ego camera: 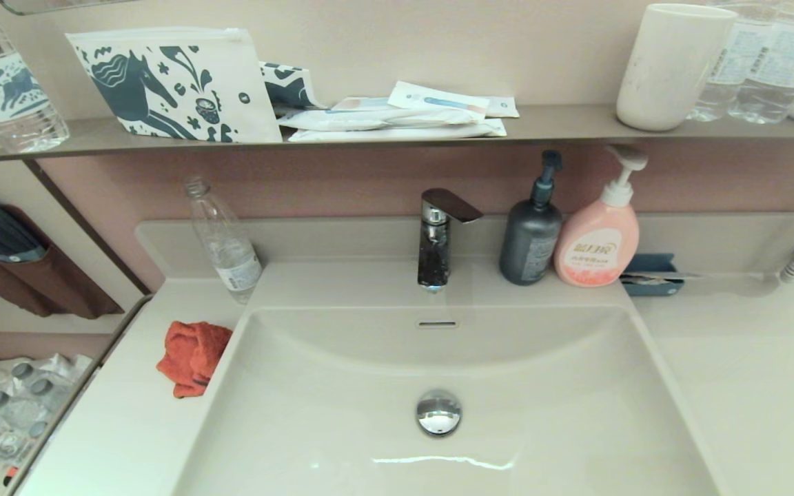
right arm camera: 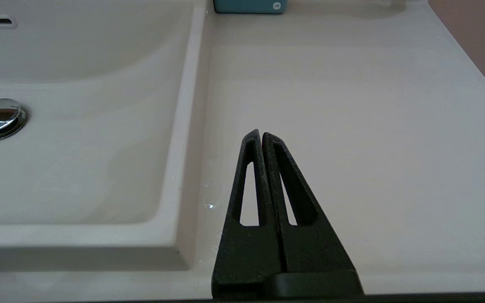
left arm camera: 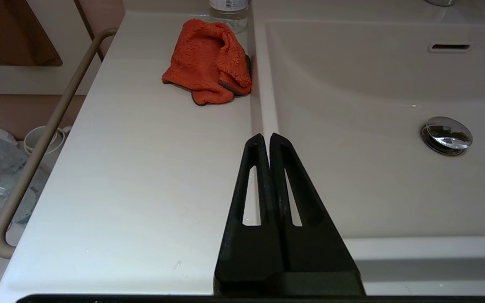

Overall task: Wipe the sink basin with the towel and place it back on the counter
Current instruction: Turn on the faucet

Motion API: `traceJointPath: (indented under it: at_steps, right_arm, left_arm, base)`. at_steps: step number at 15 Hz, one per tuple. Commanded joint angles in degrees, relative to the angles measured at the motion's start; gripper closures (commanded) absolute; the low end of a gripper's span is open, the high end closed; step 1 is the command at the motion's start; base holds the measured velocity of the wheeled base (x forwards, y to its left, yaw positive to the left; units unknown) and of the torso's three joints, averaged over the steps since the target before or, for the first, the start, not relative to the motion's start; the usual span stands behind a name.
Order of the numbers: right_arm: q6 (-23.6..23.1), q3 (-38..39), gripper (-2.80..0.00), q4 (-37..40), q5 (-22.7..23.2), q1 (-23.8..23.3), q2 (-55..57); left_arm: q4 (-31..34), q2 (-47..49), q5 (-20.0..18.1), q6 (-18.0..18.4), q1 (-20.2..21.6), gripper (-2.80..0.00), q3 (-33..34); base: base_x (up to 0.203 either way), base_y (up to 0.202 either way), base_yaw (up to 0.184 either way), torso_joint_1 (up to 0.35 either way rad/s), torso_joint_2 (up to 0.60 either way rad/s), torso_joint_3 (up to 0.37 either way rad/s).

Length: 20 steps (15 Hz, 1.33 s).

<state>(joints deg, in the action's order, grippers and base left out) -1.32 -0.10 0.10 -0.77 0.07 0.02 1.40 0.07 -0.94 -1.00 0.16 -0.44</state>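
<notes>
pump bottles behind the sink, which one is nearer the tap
The dark grey pump bottle. It stands just right of the tap, while the pink pump bottle with the white pump sits on its far side, further right.

Left pincer (left arm camera: 266,136): fingers pressed together, tips touching, empty, hanging level above the front part of the surface. Right pincer (right arm camera: 259,134): likewise closed tight, holding nothing, level. Neither arm visible from the head camera.
</notes>
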Motion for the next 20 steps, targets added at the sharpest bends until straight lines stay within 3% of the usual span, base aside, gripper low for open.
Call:
traceJointPath:
  at_steps: [1, 14, 20]
  right_arm:
    - [0.00, 0.01, 0.00, -0.01, -0.02, 0.01, -0.02]
    - [-0.21, -1.36, 0.00, 0.53, 0.56, 0.01, 0.04]
    - [-0.27, -13.27, 0.00, 4.36, 4.18, 0.03, 6.29]
  left_arm:
    - [0.00, 0.01, -0.03, -0.05, 0.02, 0.00, 0.00]
    - [0.00, 0.01, -0.03, -0.05, 0.02, 0.00, 0.00]
    - [0.00, 0.01, -0.03, -0.05, 0.02, 0.00, 0.00]
  base:
    - [0.000, 0.000, 0.000, 0.000, 0.00, 0.000]
    - [0.000, 0.000, 0.000, 0.000, 0.00, 0.000]
    - [0.000, 0.000, 0.000, 0.000, 0.00, 0.000]
